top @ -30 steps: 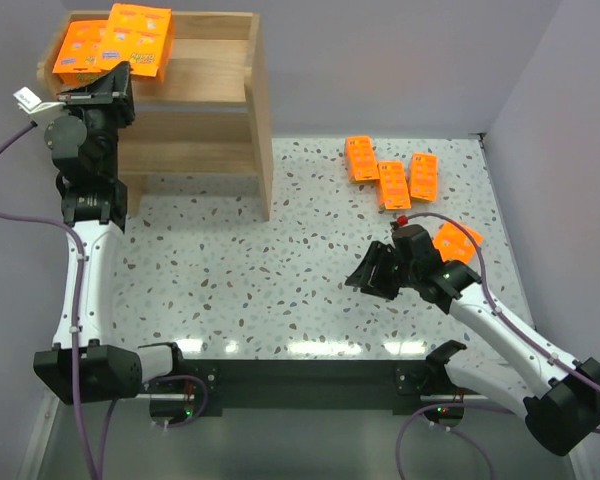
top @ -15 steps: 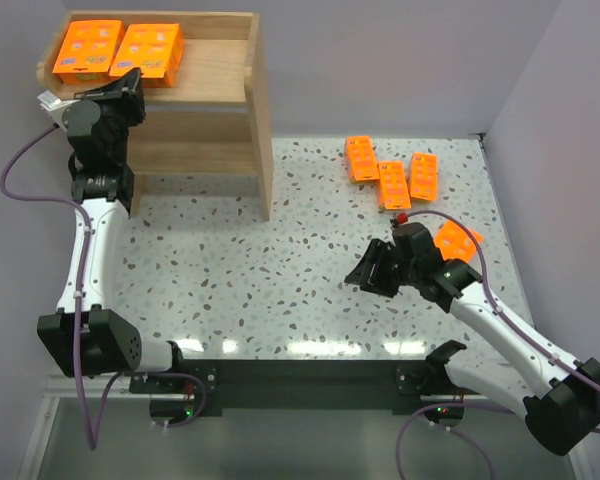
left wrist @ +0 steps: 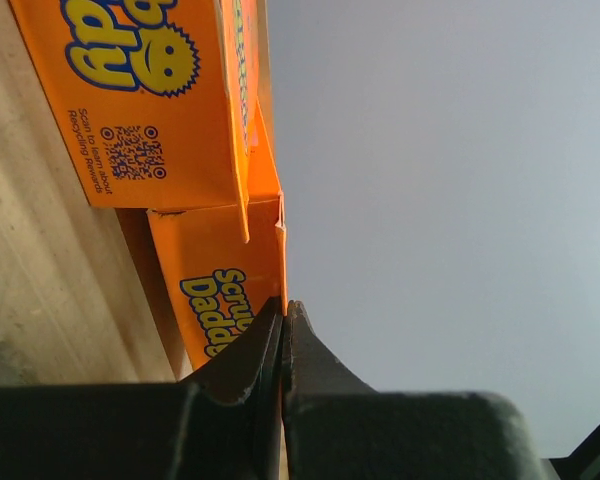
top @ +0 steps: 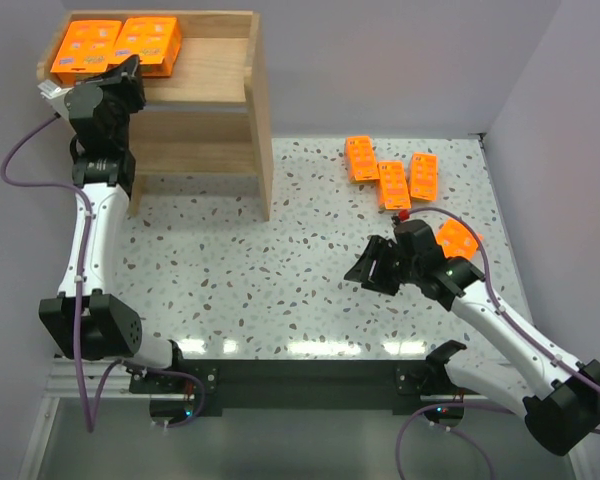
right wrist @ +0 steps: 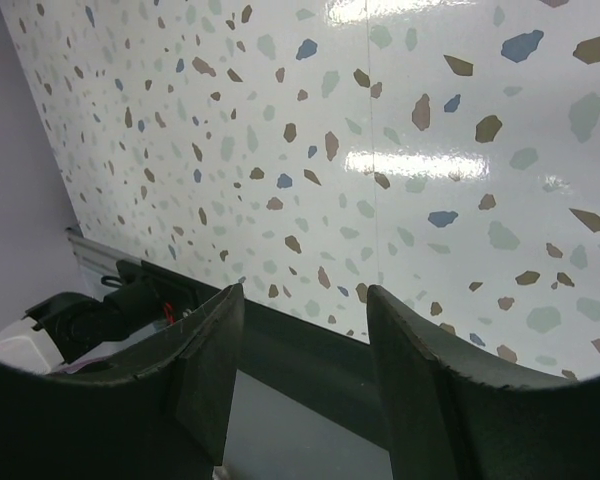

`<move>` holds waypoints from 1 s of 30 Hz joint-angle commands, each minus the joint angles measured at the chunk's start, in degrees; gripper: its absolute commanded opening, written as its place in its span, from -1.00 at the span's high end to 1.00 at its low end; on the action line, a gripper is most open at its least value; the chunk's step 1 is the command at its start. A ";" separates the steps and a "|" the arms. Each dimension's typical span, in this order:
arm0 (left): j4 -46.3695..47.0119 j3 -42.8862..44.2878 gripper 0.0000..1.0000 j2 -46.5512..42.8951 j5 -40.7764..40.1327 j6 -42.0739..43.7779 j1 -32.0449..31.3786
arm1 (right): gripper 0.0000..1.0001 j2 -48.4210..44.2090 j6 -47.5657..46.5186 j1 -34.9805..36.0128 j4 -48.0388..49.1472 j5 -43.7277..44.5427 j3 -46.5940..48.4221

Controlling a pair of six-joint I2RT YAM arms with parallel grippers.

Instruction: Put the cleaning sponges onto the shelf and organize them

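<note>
3 cleaning sponges [top: 393, 185] on table [top: 280, 260] lengthwise near-far; left hand [left wrist: 283, 330] clenched, right hand [right wrist: 305, 340] released.

Top external: fixed high behind the arm bases, looking down on the whole speckled white tabletop [top: 260, 270], light natural-wood two-tier shelf [top: 215, 90] at far left. Left wrist: close against that shelf's top tier, sharing its bright-orange flat packs [left wrist: 150, 90] with overhead. Right wrist: well right of the shelf, low, facing the tabletop's near edge.
</note>
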 commanded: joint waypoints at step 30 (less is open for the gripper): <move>-7.98 -29.42 -0.44 -37.99 35.69 35.36 -5.84 | -0.95 19.78 -14.69 -28.25 -19.06 27.87 21.07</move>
